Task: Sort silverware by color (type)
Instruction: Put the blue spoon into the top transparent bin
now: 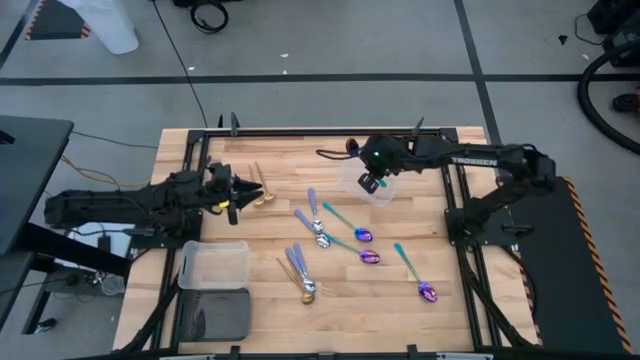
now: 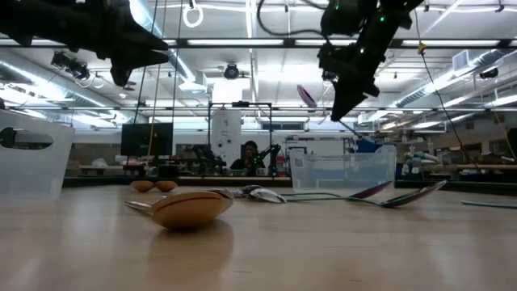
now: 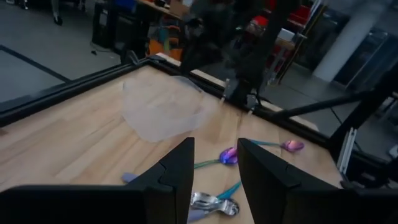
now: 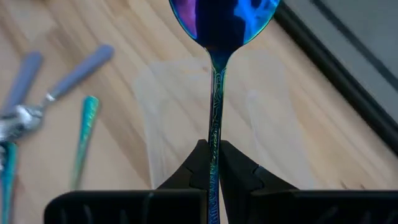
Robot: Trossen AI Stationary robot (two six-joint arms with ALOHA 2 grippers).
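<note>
Right end effector: (image 1: 372, 181) closed on the thin stem of an iridescent spoon (image 4: 219, 18); in the high view it hangs upper right of centre, over a clear container (image 1: 372, 190).
Held spoon: purple-blue bowl pointing away from the fingers, stem pinched between both dark pads (image 4: 198, 163); in the low view it shows as a small tilted shape near the top centre, well above the counter (image 1: 270, 295).
Clear container: sits on the counter directly beneath the held spoon, near the upper right part of the wooden surface.
Left end effector: (image 1: 236, 190) at the left edge of the counter in the high view, fingers (image 3: 171, 174) parted with nothing between them, raised off the surface.
Gold spoons: (image 1: 262, 190) just beside the left end effector, at upper left of the counter; another gold piece (image 1: 300, 283) lies lower centre.
Lavender-handled silverware: (image 1: 314, 212) scattered around the centre of the counter, with more (image 1: 297, 262) lower centre, touching the gold piece there.
Iridescent teal-handled spoons: (image 1: 347, 225) three lie right of centre, the farthest (image 1: 416, 274) toward lower right, apart from the rest.
Other containers: a clear empty tub (image 1: 215, 265) at lower left, and a darker one (image 1: 214, 314) just below it.
</note>
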